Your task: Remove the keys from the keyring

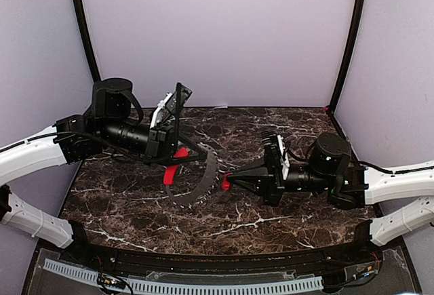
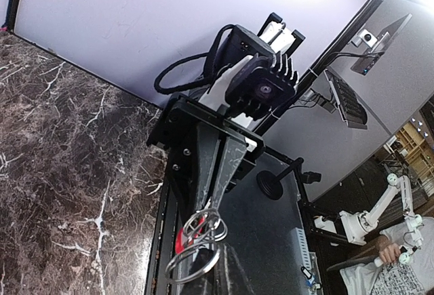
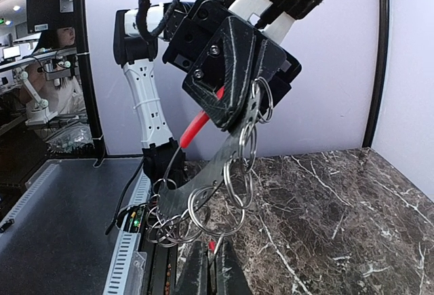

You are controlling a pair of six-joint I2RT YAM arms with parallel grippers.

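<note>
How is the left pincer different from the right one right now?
The left pincer grips the big keyring at its red sleeve; the right pincer pinches the tiny red key. The left pincer reaches in from the far left, angled down; the right pincer lies nearly level, pointing left. Both are shut, over the marble table.

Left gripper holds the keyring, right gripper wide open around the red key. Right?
Not open: the right gripper is shut on the red key, as the top view shows. The left gripper does hold the keyring.
</note>
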